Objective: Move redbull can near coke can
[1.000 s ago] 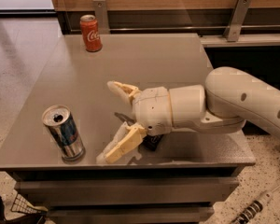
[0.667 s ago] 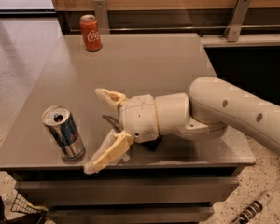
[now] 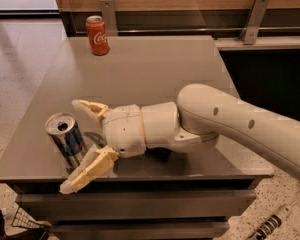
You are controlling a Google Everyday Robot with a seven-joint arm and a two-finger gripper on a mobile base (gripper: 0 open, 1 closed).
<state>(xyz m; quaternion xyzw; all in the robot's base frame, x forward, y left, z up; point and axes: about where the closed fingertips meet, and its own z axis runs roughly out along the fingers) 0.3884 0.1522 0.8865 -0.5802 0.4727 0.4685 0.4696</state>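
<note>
My gripper (image 3: 71, 145) is open, one finger on each side of the redbull can (image 3: 66, 140) at the tabletop's (image 3: 155, 69) front-left corner. The coke can (image 3: 97, 35) stands near the far-left corner. Gripping and carrying are not yet done.

The silver and blue can (image 3: 66, 140) stands near the front left corner of the gray bench (image 3: 160, 69). The hand (image 3: 71, 145) is low by the front edge, its two tan fingers (image 3: 92, 165) spread wide, one on each side of that can. The white arm (image 3: 230, 121) reaches in from the right edge. The red can (image 3: 97, 35) stands well apart, by the back edge near the back left corner.
</note>
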